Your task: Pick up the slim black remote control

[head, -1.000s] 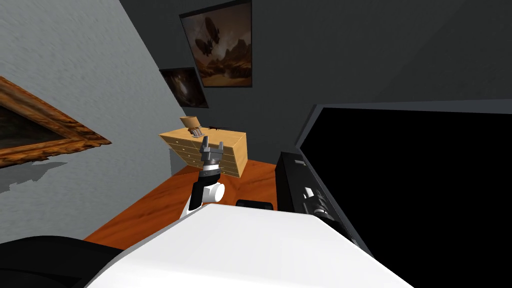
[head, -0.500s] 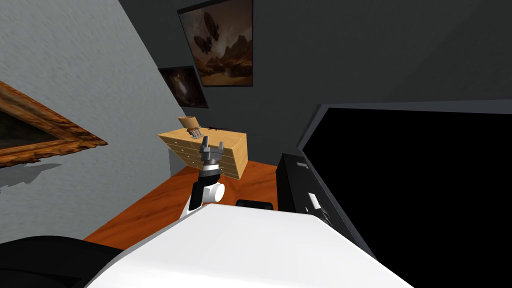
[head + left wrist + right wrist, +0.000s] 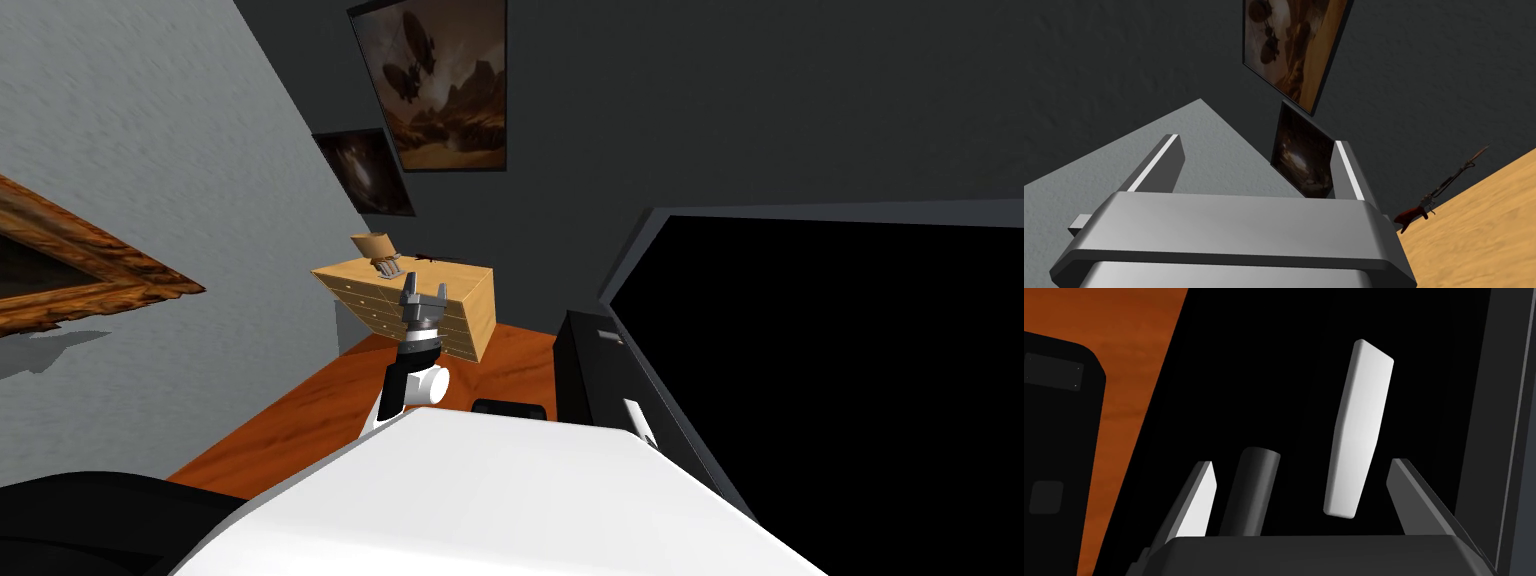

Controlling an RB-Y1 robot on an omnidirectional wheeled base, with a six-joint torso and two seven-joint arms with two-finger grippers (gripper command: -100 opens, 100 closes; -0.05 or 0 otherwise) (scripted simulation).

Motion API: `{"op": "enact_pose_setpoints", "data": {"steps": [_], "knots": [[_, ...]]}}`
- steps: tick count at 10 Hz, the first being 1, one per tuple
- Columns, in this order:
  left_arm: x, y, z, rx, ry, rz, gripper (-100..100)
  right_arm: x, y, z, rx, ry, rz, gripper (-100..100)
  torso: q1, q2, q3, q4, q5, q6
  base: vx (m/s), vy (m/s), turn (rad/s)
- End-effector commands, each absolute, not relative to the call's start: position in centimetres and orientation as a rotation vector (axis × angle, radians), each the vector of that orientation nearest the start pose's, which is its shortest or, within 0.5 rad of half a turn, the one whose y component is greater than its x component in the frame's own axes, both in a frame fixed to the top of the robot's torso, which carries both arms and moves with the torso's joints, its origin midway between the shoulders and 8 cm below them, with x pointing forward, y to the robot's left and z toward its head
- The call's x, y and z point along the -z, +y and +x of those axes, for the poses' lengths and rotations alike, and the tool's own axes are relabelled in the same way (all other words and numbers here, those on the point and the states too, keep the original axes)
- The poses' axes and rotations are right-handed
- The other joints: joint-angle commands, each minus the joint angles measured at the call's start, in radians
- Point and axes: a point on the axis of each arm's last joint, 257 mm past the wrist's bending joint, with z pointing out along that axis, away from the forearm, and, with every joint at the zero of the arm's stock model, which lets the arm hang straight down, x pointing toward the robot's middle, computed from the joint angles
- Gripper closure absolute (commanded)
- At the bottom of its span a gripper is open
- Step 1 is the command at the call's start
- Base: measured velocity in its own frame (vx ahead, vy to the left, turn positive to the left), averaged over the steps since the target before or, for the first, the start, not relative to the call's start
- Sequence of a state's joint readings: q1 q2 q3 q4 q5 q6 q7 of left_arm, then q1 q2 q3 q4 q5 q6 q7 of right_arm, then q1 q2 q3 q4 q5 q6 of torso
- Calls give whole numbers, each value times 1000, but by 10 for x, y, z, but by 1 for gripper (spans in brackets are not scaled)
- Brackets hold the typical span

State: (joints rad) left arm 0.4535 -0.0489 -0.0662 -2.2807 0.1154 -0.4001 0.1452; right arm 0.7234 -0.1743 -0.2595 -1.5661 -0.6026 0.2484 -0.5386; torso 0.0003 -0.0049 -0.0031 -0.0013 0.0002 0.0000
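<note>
Left gripper point(image 3: 424, 292): raised before a light wooden chest of drawers point(image 3: 470, 312) with visible grain and rows of shallow fronts; my two thin grey blades stand apart with nothing between them. Below, a smooth orange-brown wood floor point(image 3: 300, 420) bears a matt black box point(image 3: 1059, 413) with a rounded corner. Right gripper point(image 3: 1302, 463): over the flat top of a black cabinet point(image 3: 585, 365), blades spread wide, gripping nothing. Between them lie two slim things, side by side and apart. One is the slim black remote point(image 3: 1251, 488), a dark round-edged bar just beside my lit blade. The other is a white slab point(image 3: 1359, 433), flat with softened corners, nearer my shaded blade. A dark grey rim point(image 3: 1516, 438) runs beyond the slab.
</note>
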Motion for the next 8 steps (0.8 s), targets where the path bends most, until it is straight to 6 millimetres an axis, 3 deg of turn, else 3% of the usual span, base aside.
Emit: {"op": "enact_pose_setpoints", "data": {"steps": [1, 3, 4, 6, 7, 8], "knots": [[-21, 270, 365, 1583, 494, -870, 0, 509, -472, 134, 979, -479, -3420, -100, 0, 0, 0, 0, 0, 0, 64, -4, 12], [-21, 270, 365, 1583, 494, -870, 0, 535, -473, 90, 803, -304, -3413, -100, 0, 0, 0, 0, 0, 0, 103, 4, 31], [-21, 270, 365, 1583, 494, -870, 0, 535, -473, 90, 803, -304, -3413, -100, 1, -2, -1, 0, 0, 0, 80, 0, 10], [-21, 270, 365, 1583, 494, -870, 0, 553, -474, 50, 654, -150, -3397, -100, 0, 1, 0, 0, 0, 0, 73, -16, 31], [-21, 270, 365, 1583, 494, -870, 0, 553, -474, 50, 654, -150, -3397, -100, -1, 0, 0, 0, 0, 0, 73, -8, 8], [-21, 270, 365, 1583, 494, -870, 0, 560, -474, 32, 591, -83, -3388, -100, 0, 1, 0, 0, 0, 0, 68, 0, 19]]}}
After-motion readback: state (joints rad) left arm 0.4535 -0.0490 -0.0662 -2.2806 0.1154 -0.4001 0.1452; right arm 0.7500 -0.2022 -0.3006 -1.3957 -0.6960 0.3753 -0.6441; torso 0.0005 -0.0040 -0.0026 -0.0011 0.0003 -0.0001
